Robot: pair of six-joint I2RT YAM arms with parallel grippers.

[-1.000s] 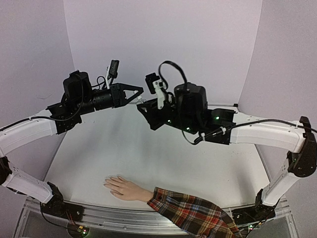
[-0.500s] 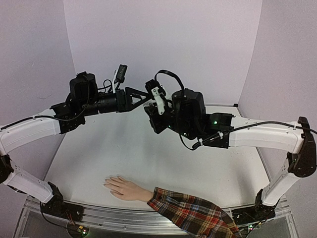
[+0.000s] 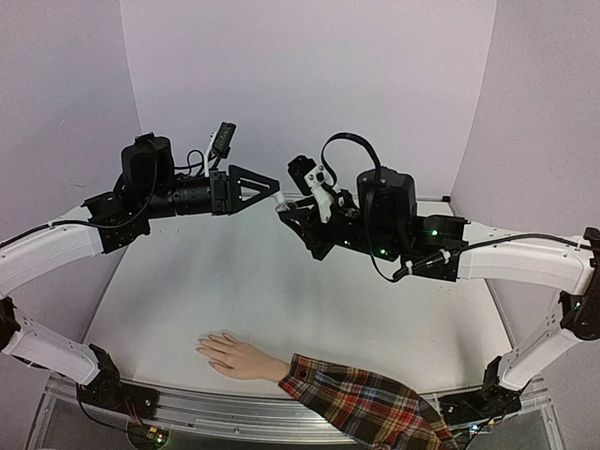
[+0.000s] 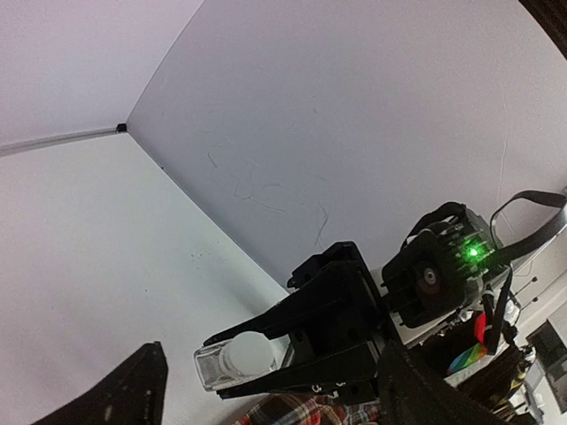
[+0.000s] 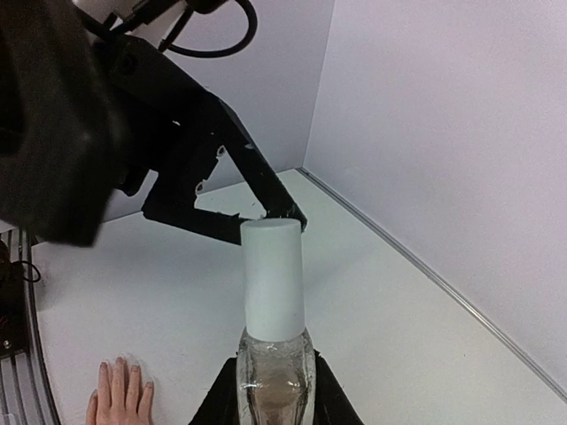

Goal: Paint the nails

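Nails of the beige mannequin hand lay at the white tabletop's near edge. Our right gripper clamped the clear, white-capped bottle aloft, and the left gripper gaped beside the cap. We judged uncapping was next.

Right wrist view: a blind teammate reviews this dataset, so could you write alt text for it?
A small clear bottle with a tall white cap stands upright in the right fingers. The black left fingers point at the cap from upper left; a mannequin hand lies on the white table, bottom left.
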